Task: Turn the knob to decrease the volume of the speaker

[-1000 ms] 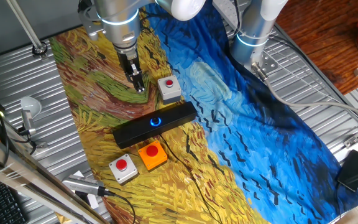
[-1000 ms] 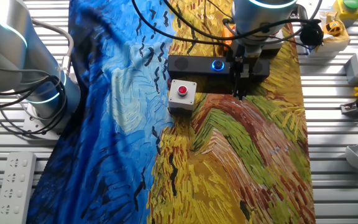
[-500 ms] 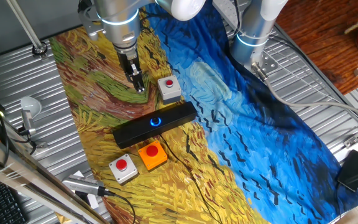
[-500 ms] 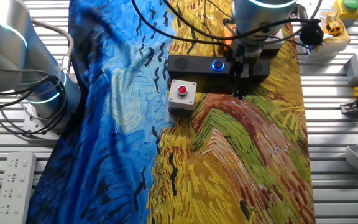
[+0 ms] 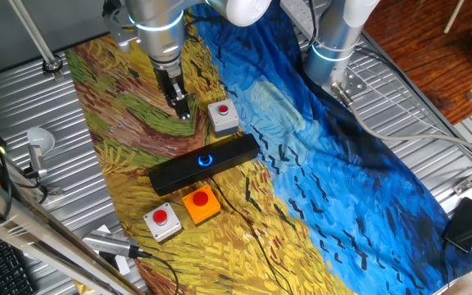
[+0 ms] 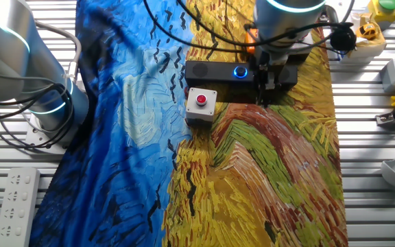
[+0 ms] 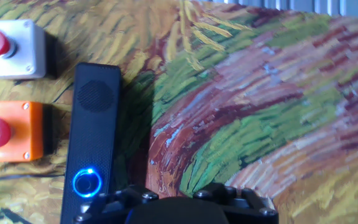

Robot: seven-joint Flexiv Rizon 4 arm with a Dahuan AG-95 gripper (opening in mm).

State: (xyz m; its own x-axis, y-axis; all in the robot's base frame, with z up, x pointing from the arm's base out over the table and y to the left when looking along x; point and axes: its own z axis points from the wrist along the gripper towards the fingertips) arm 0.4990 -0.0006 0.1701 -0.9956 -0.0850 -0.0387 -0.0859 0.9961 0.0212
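Observation:
The speaker [image 5: 211, 162] is a long black bar lying across the painted cloth. Its knob [image 5: 206, 160] glows blue at the middle. Both also show in the other fixed view, speaker [image 6: 211, 70] and knob [image 6: 240, 71], and in the hand view, speaker [image 7: 95, 124] and knob [image 7: 86, 183]. My gripper [image 5: 183, 113] hangs fingers-down over the cloth beyond the speaker, apart from it, with the fingers together and nothing between them. In the other fixed view the gripper [image 6: 260, 100] is just in front of the speaker's right part, right of the knob. The hand view shows only the gripper's body at the bottom edge.
A grey box with a red button [image 5: 223, 116] stands close beside the gripper. An orange button box [image 5: 201, 204] and another grey one [image 5: 162, 221] sit on the speaker's other side. A second robot's base [image 5: 333, 49] stands at the cloth's edge, with cables around.
The gripper has stayed in place near the speaker. Only the stick by the red drum has moved.

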